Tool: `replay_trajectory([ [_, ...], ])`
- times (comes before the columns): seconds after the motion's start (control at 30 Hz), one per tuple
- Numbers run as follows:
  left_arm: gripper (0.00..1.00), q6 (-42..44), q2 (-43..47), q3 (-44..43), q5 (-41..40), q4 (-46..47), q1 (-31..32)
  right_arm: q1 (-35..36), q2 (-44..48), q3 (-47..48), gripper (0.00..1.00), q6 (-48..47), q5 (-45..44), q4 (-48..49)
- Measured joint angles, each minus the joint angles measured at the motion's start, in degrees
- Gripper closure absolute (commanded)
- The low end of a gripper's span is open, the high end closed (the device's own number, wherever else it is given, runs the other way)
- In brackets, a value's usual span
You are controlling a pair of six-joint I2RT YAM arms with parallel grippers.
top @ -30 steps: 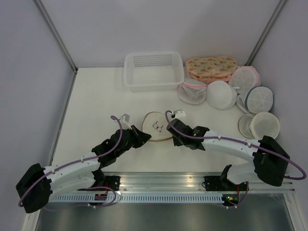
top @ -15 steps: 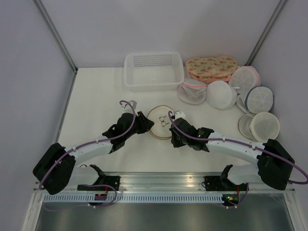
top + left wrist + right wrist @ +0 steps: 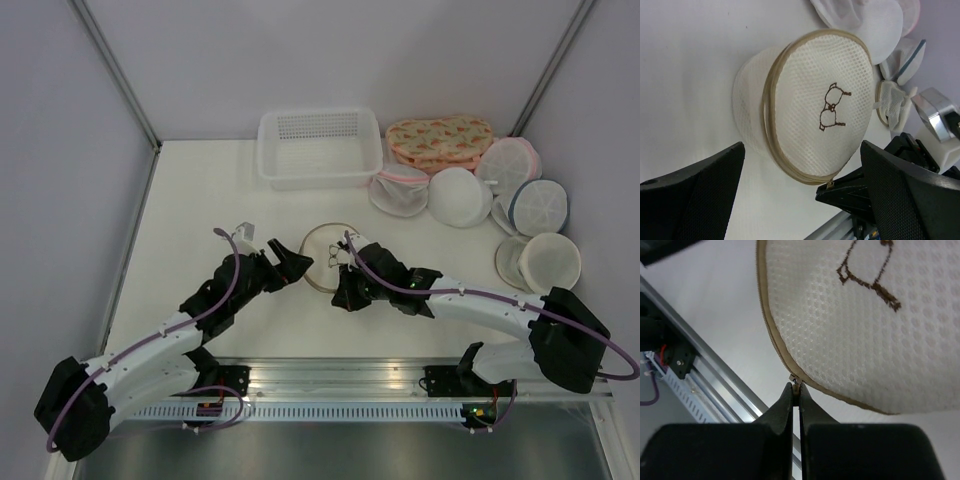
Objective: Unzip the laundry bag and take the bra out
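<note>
The laundry bag point(image 3: 322, 254), a round cream mesh pouch with a tan rim and a brown embroidered bra mark, lies at the table's middle. In the left wrist view the laundry bag point(image 3: 825, 100) lies with its marked face up. My right gripper point(image 3: 796, 388) is shut on the small metal zip pull point(image 3: 796, 381) at the bag's near rim; from above the right gripper point(image 3: 340, 291) sits just below the bag. My left gripper point(image 3: 292, 261) is open beside the bag's left edge, with nothing between its fingers point(image 3: 695, 200). The bra is hidden.
A white perforated basket point(image 3: 320, 148) stands at the back. A floral orange pouch point(image 3: 438, 140) and several white dome pouches point(image 3: 460, 197) crowd the back right. The aluminium rail point(image 3: 340, 375) runs along the near edge.
My left gripper has opened, let go of the bag's left rim and drawn back a little. My right gripper has pulled the zip pull along the rim toward the near left.
</note>
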State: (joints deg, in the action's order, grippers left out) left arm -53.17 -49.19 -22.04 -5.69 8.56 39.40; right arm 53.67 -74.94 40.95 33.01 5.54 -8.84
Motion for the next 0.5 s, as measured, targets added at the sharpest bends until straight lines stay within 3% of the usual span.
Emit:
replay_trajectory([
  [0.33,0.04,-7.76,-6.10,3.04,6.67,1.46,3.17,0.17,-4.50,-0.42,1.00,1.62,10.75,11.41],
  [0.43,0.23,-8.46,-7.41,3.04,7.48,2.71,3.52,0.46,-5.09,-0.42,1.00,1.90,11.89,12.76],
  [0.47,0.45,-8.74,-7.72,3.04,7.63,3.08,3.56,0.68,-5.20,-0.42,1.00,1.90,12.13,13.03],
  [0.5,0.58,-9.31,-7.98,3.04,7.78,3.63,3.54,0.96,-5.29,-0.42,0.99,1.90,12.20,13.11],
])
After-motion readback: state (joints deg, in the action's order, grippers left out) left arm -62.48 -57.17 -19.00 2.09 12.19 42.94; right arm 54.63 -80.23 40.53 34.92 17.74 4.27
